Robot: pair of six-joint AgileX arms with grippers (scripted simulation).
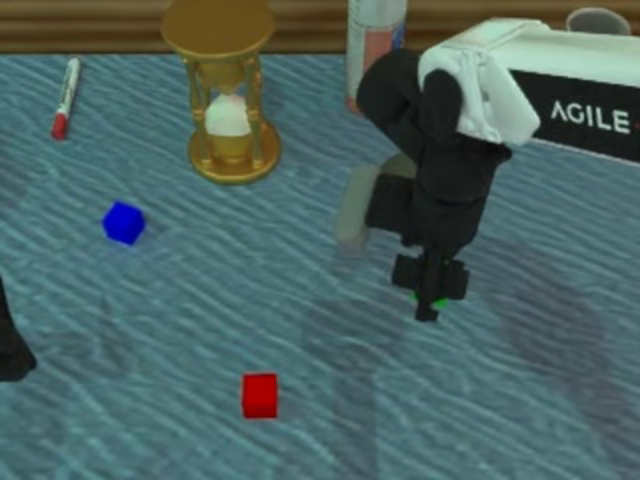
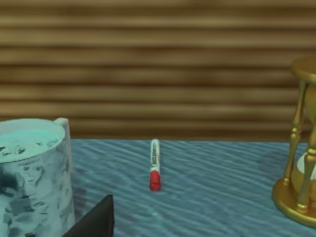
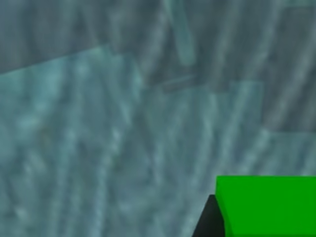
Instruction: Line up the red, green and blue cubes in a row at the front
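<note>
The green cube (image 3: pixel 266 205) fills a corner of the right wrist view, with one dark finger (image 3: pixel 210 222) pressed against its side. From above, only a sliver of that cube (image 1: pixel 438 303) shows under my right gripper (image 1: pixel 430 292), which is shut on it right of the table's centre. Near the front, around the middle, sits the red cube (image 1: pixel 260 395). The blue cube (image 1: pixel 123 223) lies on the left side, farther back. My left gripper (image 1: pixel 10 350) is parked at the table's left edge, open, with one finger (image 2: pixel 98 219) showing in its wrist view.
A gold hourglass (image 1: pixel 228 100) stands at the back, with a red-capped marker (image 1: pixel 66 97) to its left. A tall can (image 1: pixel 372 45) stands at the back behind my right arm. A marbled mug (image 2: pixel 29 177) sits close to my left gripper.
</note>
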